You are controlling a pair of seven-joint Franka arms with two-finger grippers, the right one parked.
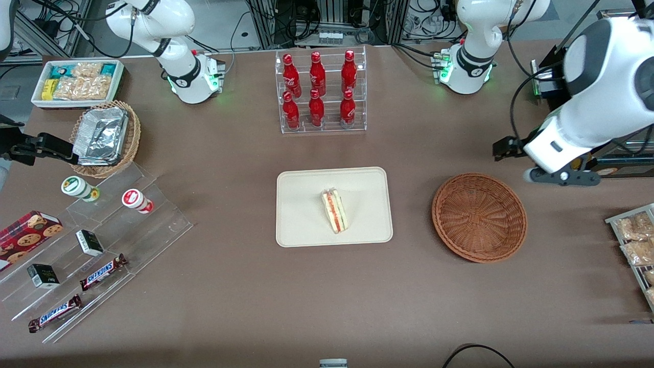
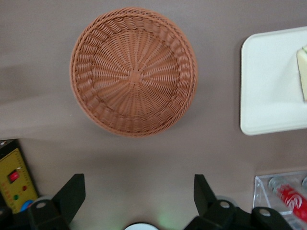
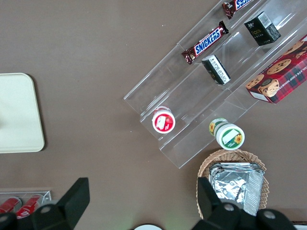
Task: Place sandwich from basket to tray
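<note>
The sandwich point(image 1: 334, 210), a pale wedge with a red-orange stripe, lies on the cream tray point(image 1: 301, 204) in the middle of the table. The reddish-brown wicker basket point(image 1: 479, 217) stands beside the tray toward the working arm's end and holds nothing. My left gripper point(image 1: 508, 147) hangs above the table, farther from the front camera than the basket, open and holding nothing. The left wrist view shows the gripper point(image 2: 139, 191) with its fingers wide apart, the basket point(image 2: 134, 72), the tray point(image 2: 268, 86) and a sliver of the sandwich point(image 2: 303, 72).
A clear rack of red bottles point(image 1: 320, 92) stands farther from the front camera than the tray. Toward the parked arm's end are a white snack bin point(image 1: 76, 82), a tan basket with foil containers point(image 1: 104, 138) and a clear stepped shelf point(image 1: 102, 240). Snack packets point(image 1: 636, 240) lie at the working arm's end.
</note>
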